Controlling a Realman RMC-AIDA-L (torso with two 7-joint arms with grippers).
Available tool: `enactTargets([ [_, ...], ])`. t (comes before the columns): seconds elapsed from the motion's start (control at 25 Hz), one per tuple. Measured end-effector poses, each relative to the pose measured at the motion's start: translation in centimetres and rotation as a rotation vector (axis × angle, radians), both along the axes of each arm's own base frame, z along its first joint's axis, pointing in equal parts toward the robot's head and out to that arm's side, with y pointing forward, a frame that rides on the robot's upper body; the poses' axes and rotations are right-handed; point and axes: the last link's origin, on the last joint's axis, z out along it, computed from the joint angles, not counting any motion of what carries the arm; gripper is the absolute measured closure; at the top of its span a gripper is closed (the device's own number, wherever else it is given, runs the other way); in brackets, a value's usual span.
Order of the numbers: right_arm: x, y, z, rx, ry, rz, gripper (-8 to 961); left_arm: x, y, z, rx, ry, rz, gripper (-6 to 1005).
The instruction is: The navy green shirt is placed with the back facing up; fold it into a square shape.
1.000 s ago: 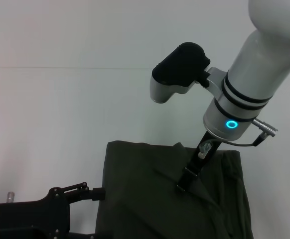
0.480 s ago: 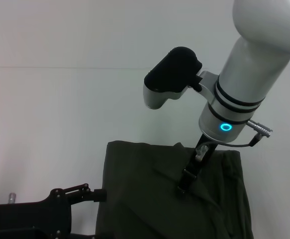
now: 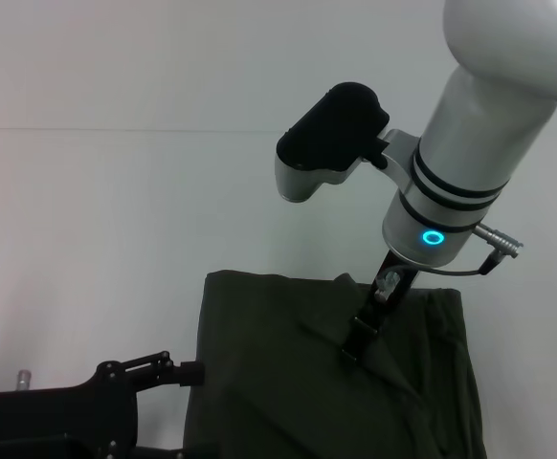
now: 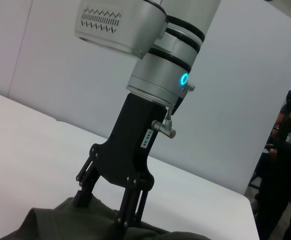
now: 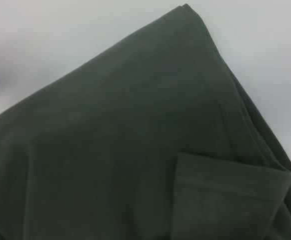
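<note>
We see the right gripper (image 3: 352, 352) at lower centre, fingers (image 4: 83, 195) spread on the shirt (image 3: 288, 382); the left gripper (image 3: 178, 371) sits lower left, fingers' state unclear.

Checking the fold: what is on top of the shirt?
The right gripper presses its fingertips into the navy green shirt. Nothing else lies there; the cloth's underside is hidden.
</note>
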Motion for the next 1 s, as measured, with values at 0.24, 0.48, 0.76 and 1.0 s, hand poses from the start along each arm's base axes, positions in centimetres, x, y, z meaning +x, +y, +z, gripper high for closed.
enactTargets([
  [0.24, -0.5, -0.1, -0.3, -0.014, 0.0, 0.021, 39, 0.0, 0.0, 0.0, 0.0, 0.001, 0.0, 31],
  [0.48, -0.2, -0.2, -0.4, -0.018, -0.01, 0.022, 38, -0.1, -0.1, 0.0, 0.0, -0.001, 0.007, 31],
  [0.76, 1.0, 0.1, -0.3, 0.01, -0.02, -0.017, 38, -0.1, -0.1, 0.0, -0.001, -0.001, 0.006, 31],
  [1.0, 1.2, 0.3, 0.0, 0.037, -0.009, -0.042, 38, -0.1, -0.1, -0.1, -0.002, -0.001, 0.006, 30],
])
